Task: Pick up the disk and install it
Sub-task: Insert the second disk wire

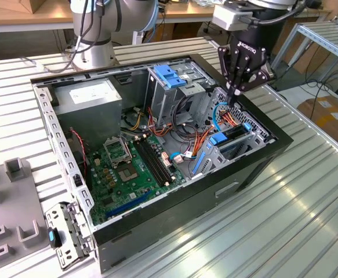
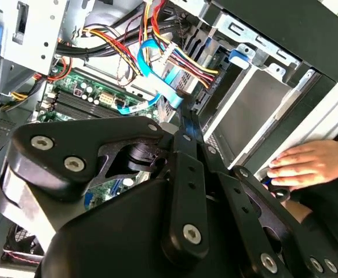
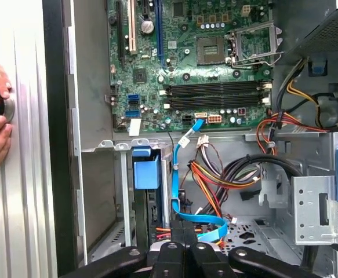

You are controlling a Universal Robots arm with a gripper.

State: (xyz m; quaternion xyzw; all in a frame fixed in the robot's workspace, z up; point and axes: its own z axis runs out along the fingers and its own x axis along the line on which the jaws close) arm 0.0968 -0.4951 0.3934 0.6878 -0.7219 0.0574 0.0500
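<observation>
one gripper [image 1: 236,92] hangs over open pc case [image 1: 128,223], at its far right end in the exterior view, fingertips dipped among loose cables [image 1: 229,119]. jaws look clenched together, nothing between them that we can see.

disk [image 1: 238,132] sits in blue-edged drive bay just beside the fingertips; whether it is fully seated we cannot tell.

we judge main risk is fingers snagging blue ribbon cable [image 3: 183,217] or coloured power wires [image 2: 183,61].

person's hand [image 2: 308,165] rests near case wall; contact hazard.
</observation>
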